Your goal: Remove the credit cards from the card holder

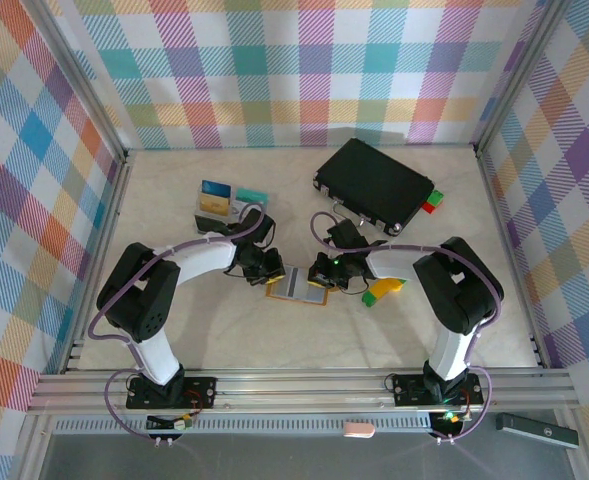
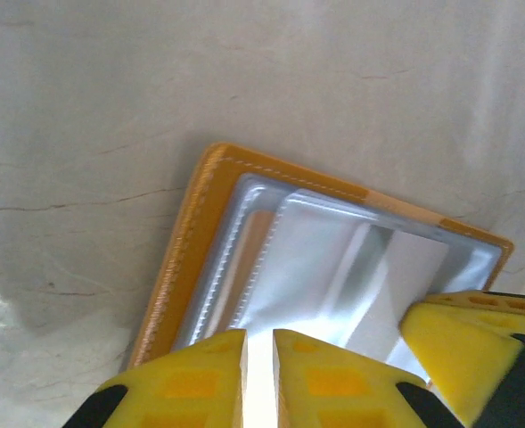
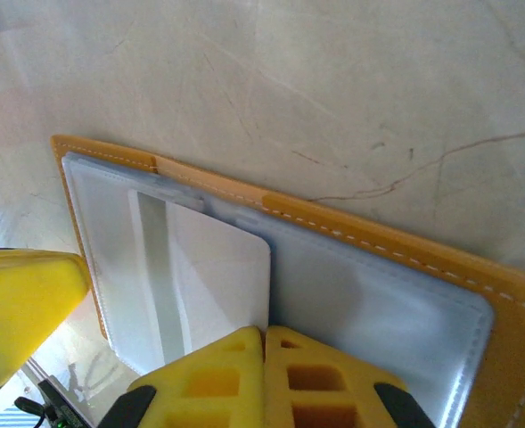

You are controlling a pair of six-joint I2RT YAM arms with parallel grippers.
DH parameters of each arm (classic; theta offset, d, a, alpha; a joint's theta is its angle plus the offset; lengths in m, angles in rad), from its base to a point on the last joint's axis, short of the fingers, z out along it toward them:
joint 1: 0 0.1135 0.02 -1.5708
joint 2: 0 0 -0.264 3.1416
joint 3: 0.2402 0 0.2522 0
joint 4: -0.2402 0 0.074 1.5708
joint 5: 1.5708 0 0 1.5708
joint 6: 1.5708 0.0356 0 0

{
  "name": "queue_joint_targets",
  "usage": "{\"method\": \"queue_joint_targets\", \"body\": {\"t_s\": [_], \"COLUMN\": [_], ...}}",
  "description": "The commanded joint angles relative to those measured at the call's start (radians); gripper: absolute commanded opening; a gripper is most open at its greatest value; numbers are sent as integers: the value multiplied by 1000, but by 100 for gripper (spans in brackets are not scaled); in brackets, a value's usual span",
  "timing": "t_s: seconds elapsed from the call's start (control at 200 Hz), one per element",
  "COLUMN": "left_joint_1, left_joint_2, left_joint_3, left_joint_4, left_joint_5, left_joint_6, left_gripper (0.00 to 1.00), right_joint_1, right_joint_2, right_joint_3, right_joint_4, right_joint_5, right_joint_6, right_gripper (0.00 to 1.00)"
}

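In the middle of the table, between the two arms, the card holder (image 1: 299, 285) lies opened flat, its orange rim framing clear grey-white pockets. A white card (image 3: 213, 285) with a grey stripe sits in one pocket. The right gripper (image 3: 264, 374) has its fingers pressed together right at that card's near edge; whether they pinch it I cannot tell. The left gripper (image 2: 258, 374) hovers over the holder's opposite side, its fingers a narrow slit apart. Two more cards (image 1: 216, 200), one blue-and-yellow and one teal, lie farther back on the left. A black case (image 1: 374, 182) sits at the back right, and a green-and-yellow block (image 1: 384, 290) lies beside the right arm.
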Motion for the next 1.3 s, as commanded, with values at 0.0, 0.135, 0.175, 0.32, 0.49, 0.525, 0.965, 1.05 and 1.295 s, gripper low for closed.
{"method": "queue_joint_targets", "body": {"t_s": [0.0,0.135,0.175,0.32,0.49,0.525,0.965,1.05,1.295], "left_joint_1": [-9,-12,-12,-13,-13,-13,-13,-13,-12], "left_joint_2": [-23,2,21,85,123,126,132,130,102], "left_joint_3": [34,35,35,47,51,49,47,49,51], "left_joint_4": [-12,7,7,9,-24,-32,-75,-76,-67], "left_joint_5": [35,65,67,100,79,66,9,6,-1], "left_joint_6": [40,38,36,35,37,40,46,46,40], "left_gripper": [16,14,14,11,8,7,6,6,9], "right_joint_1": [-4,-5,-7,-14,-19,-19,-19,-19,-19], "right_joint_2": [8,13,14,11,4,6,44,45,-47], "right_joint_3": [1,-3,-6,-25,-68,-71,-65,-64,-85], "right_joint_4": [-26,4,14,69,211,233,281,276,126], "right_joint_5": [16,-9,-18,-55,-136,-150,-164,-159,-6], "right_joint_6": [-19,-16,-12,4,29,34,45,41,-38], "right_gripper": [2,3,3,5,11,11,13,13,4]}}
